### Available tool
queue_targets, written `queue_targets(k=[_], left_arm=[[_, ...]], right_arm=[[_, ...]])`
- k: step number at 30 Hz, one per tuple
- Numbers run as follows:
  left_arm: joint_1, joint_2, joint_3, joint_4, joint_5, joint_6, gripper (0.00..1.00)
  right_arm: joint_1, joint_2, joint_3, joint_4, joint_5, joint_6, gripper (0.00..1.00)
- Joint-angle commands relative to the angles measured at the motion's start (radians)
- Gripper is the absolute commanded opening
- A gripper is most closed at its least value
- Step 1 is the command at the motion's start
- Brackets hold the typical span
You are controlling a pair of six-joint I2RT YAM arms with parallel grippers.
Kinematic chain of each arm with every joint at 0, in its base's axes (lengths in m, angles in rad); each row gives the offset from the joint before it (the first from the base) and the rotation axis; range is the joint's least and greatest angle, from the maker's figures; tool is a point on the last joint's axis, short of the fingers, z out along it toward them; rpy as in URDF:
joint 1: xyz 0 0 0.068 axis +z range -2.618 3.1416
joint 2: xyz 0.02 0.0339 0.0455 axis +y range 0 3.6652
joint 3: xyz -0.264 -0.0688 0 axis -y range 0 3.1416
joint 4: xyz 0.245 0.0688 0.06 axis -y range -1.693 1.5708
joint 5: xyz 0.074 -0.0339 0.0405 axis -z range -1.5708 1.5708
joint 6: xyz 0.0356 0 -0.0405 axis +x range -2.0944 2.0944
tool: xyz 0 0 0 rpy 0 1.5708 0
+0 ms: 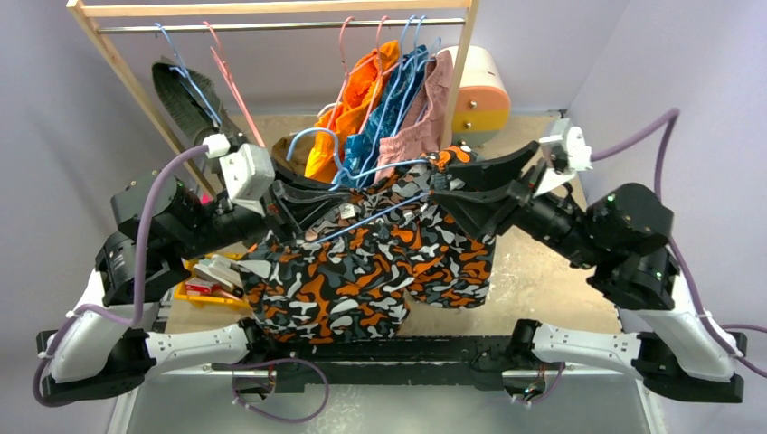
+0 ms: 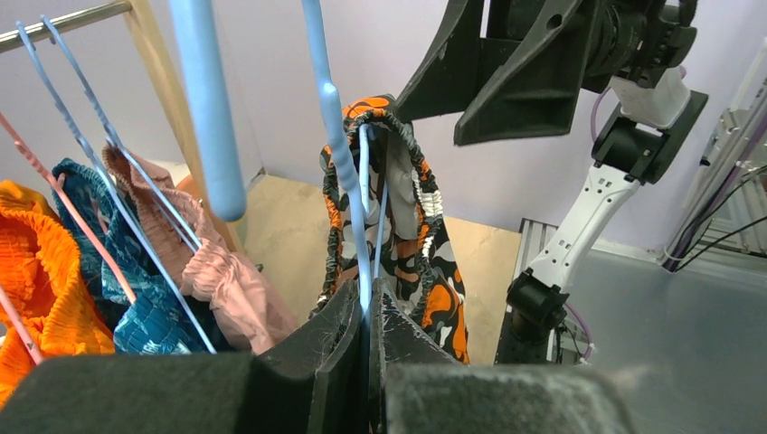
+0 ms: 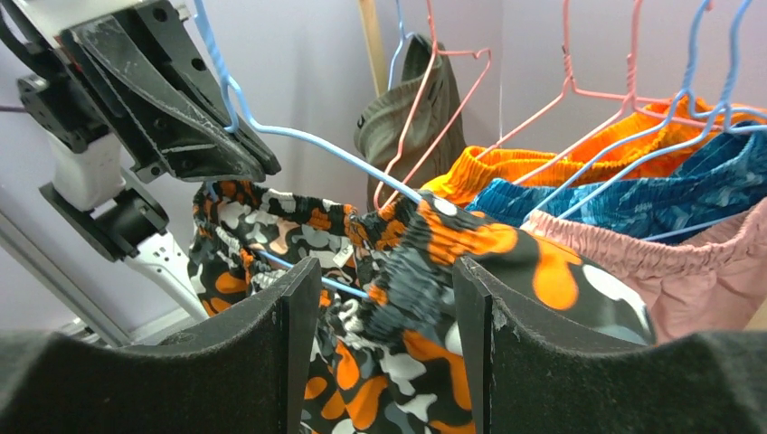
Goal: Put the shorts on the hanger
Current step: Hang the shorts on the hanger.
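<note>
Mid-frame from above, the shorts (image 1: 362, 271) hang draped over the light-blue hanger (image 1: 373, 215), its wire pinched by the jaws of the left gripper (image 2: 366, 312). The right gripper (image 3: 387, 276) has its jaws spread either side of the bunched waistband (image 3: 411, 240) — we judge the fabric could slide off if the hanger tilts, or catch on a jaw when that arm pulls away.

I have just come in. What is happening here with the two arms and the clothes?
The left claw is shut on a light-blue hanger and holds it in the air before the clothes rack. The camouflage shorts hang on it by the waistband. The right claw stands open, with that waistband between its fingers.
</note>
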Motion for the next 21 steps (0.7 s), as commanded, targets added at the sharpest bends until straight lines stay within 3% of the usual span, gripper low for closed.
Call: queue_targets(k=[1, 9, 16, 21], left_arm=[[0.002, 0.007, -0.003, 0.111, -0.037, 0.019, 0.00], [0.001, 0.023, -0.012, 0.124, -0.033, 0.011, 0.00], [0.002, 0.020, -0.013, 0.117, -0.053, 0.016, 0.00], [0.002, 0.022, -0.028, 0.110, -0.071, 0.022, 0.00]], right_arm=[[0.000, 0.022, 0.008, 0.019, -0.020, -0.003, 0.57], [0.000, 0.044, 0.019, 0.000, 0.133, 0.004, 0.48], [0.000, 0.008, 0.005, -0.003, 0.256, 0.002, 0.54], [0.000, 0.018, 0.019, -0.072, 0.264, 0.010, 0.55]])
